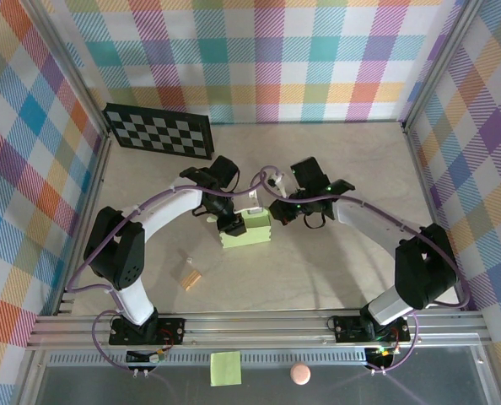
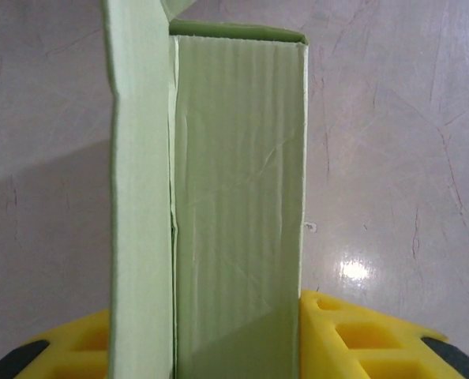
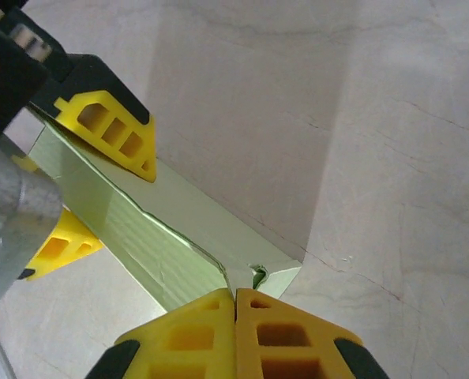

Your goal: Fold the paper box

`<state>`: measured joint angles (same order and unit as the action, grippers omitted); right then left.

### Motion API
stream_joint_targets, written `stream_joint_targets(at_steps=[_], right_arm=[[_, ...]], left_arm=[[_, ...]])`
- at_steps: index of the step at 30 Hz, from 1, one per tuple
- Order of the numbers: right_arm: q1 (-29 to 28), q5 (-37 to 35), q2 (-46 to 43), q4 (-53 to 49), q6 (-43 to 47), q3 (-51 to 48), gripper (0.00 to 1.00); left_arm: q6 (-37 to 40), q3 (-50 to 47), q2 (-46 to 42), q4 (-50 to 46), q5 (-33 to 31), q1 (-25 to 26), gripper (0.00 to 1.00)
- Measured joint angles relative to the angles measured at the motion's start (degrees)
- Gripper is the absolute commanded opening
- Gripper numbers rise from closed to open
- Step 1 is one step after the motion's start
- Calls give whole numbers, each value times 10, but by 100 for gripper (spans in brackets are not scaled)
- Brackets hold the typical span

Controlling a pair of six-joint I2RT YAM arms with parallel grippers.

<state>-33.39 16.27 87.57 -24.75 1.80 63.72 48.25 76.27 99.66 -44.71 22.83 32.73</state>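
- While the left claw grips the paper box at the middle of the bench, the right claw is in on it from the other side, and both arms arch over the centre.
- Left wrist camera: the box runs straight up the middle as a tall pale-green panel. A narrower flap lies folded along its left edge, and there's a darker green edge across the top.
- The left claw stands part open, yellow fingers set against either side of the card, with the box clamped between them.
- Over to the right wrist camera: the right claw has its two yellow pads pressed tight together with no gap at all.
- The near corner of the box runs right into the seam between those tips, so it looks nipped on a thin edge of card.
- In the same view, the left claw's fingers straddle the far end of the box, one above and one below.
- The box is partly formed, with its sides creased up. Whether its underside touches the bench, I cannot tell.
- Elsewhere, a checkerboard lies at the far left of the bench.
- A tiny tan block sits near the left arm, well apart from the box.
- A yellow-green sticky note and a pink ball lie on the front ledge.
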Motion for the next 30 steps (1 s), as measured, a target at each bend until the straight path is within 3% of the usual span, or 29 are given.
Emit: stream_joint_targets(at_steps=[14, 25, 30], right_arm=[[-58, -169, -42, 74, -190, -60, 3], [-68, -213, -57, 118, -212, -93, 3], [-68, -219, -57, 118, -215, -93, 3]], left_arm=[[-85, -3, 0, 40, -37, 21, 43], [-128, -48, -36, 114, -69, 21, 64], [-162, -75, -90, 149, -89, 21, 65]])
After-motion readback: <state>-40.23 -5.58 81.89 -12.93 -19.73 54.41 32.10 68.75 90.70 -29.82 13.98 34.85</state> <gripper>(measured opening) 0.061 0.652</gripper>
